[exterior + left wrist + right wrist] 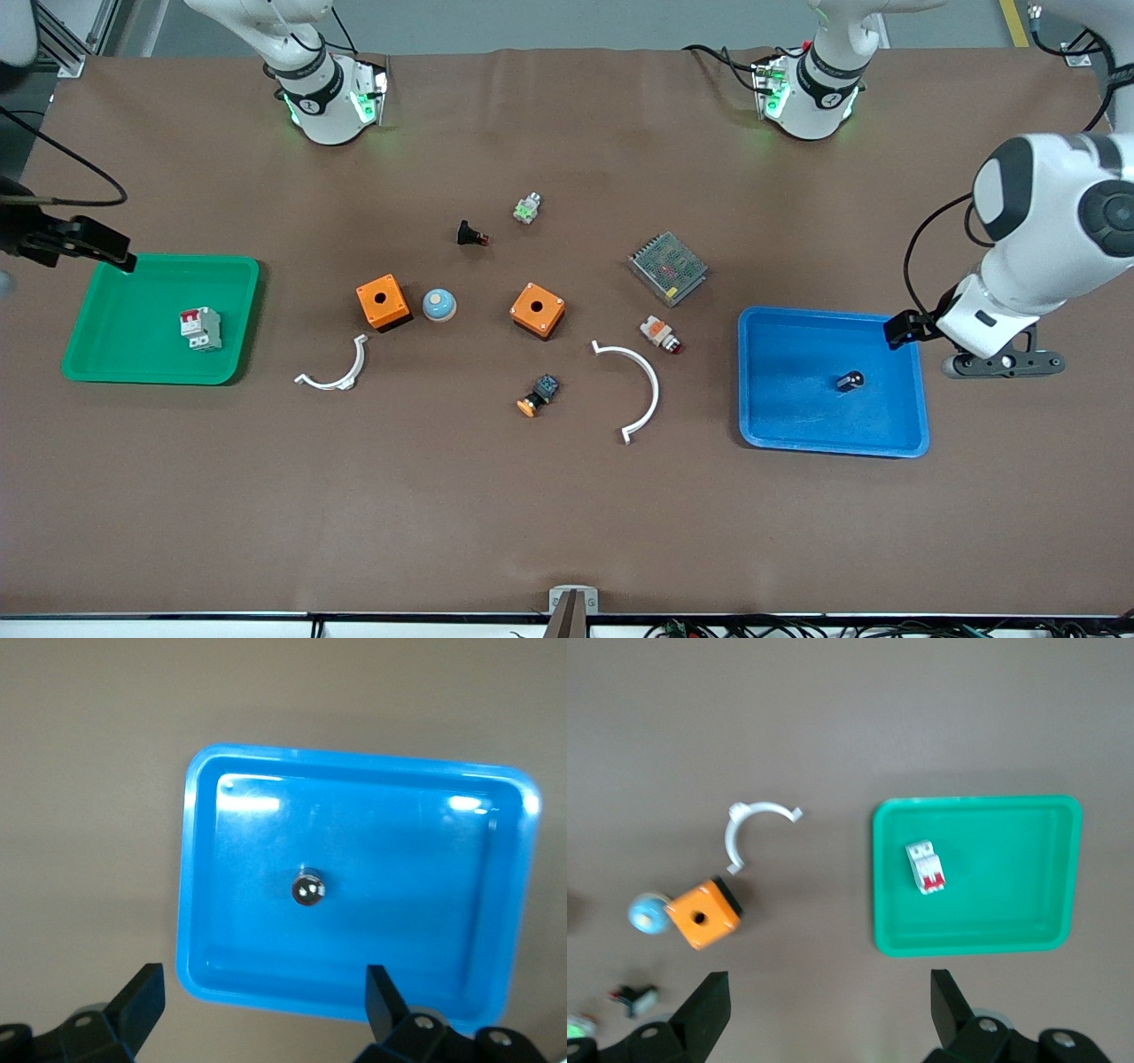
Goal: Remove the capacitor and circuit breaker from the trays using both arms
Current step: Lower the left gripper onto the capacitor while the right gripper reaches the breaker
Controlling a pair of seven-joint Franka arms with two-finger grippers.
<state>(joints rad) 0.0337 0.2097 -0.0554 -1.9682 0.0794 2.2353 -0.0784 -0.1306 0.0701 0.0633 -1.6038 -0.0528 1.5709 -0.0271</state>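
The capacitor, a tiny black cylinder with a pale end, lies in the blue tray. It shows end-on in the left wrist view, in that tray. My left gripper is open and empty, high over the tray's corner; its own view shows it open. The breaker, white-grey with red levers, stands in the green tray. It also shows in the right wrist view, in that tray. My right gripper is open and empty, high over the green tray's corner.
Between the trays lie two orange boxes, a blue-white dome, two white curved clips, a mesh-covered power unit, a black button part, a white-orange switch, an orange-black button and a small green-lit part.
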